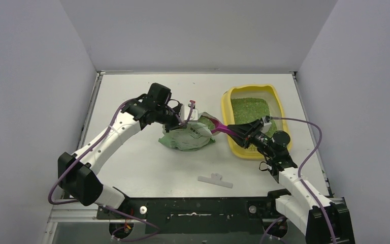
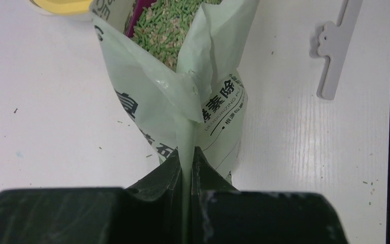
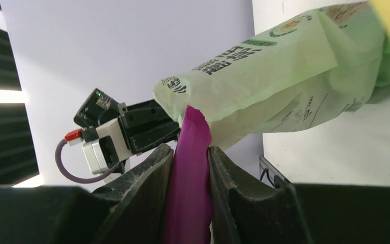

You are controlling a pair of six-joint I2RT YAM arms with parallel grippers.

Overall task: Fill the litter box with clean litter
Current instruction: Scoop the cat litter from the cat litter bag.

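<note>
Overhead and wrist views of 2 arms working at a white table (image 1: 132,162). The left gripper (image 2: 187,157) is pinching a fold of the light-green printed litter bag (image 2: 147,91) between its 2 dark fingers, which are pressing together with only the thin plastic between them; the pinched edge is pulling the bag's mouth up and open. The bag is standing upright near the middle of the table, with its mouth facing the litter box (image 1: 245,152). The right gripper (image 3: 190,152) is clamping the handle of the magenta scoop (image 3: 190,178), its jaws standing narrow and pressing on both sides of the handle. The scoop is reaching from the right gripper across the near left rim of the box, and its head is sitting inside the bag's mouth, where the left wrist view is showing it beside green and pale pellets. The clean litter (image 1: 251,109) is appearing in 2 places: a green layer is covering the floor of the litter box, and more is filling the open bag. The litter box, a shallow yellow tray, is resting at the far right of the table, just beside the bag's mouth. A flat white plastic piece (image 1: 215,179) is lying on the table nearer the arm bases, well apart from the bag and the box. A few loose specks are dotting the table around the bag.
</note>
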